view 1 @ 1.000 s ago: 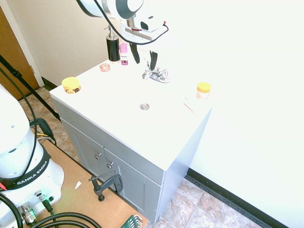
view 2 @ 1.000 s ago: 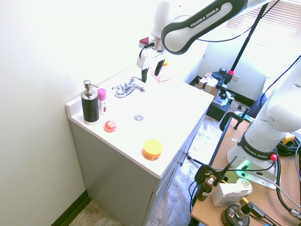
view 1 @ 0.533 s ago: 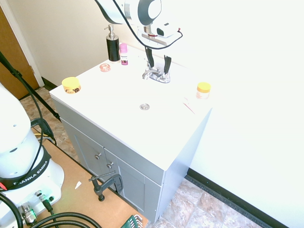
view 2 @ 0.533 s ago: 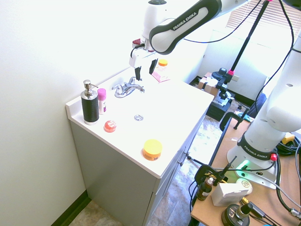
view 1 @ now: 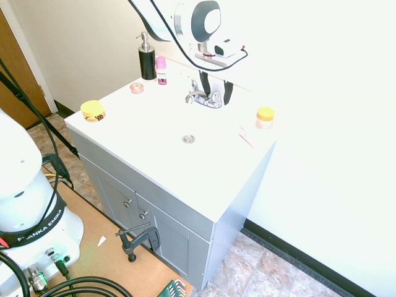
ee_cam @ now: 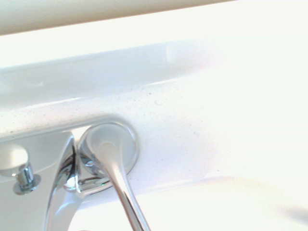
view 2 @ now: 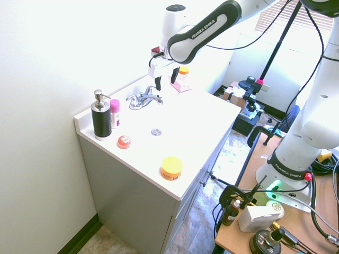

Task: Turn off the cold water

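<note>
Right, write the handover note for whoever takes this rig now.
Gripper: open, fingers apart over the end of the faucet farther from the black cylindrical pump bottle; contact can't be told.
Faucet: small shiny chrome one at the back of the white sink top. The curved chrome lever handle there is probably the cold one; no marking shows.
Done: can't confirm; no stream is visible at the spout, but the glare could hide one.
Left: likely close or push on that lever, turn it to shut, then check the spout.
</note>
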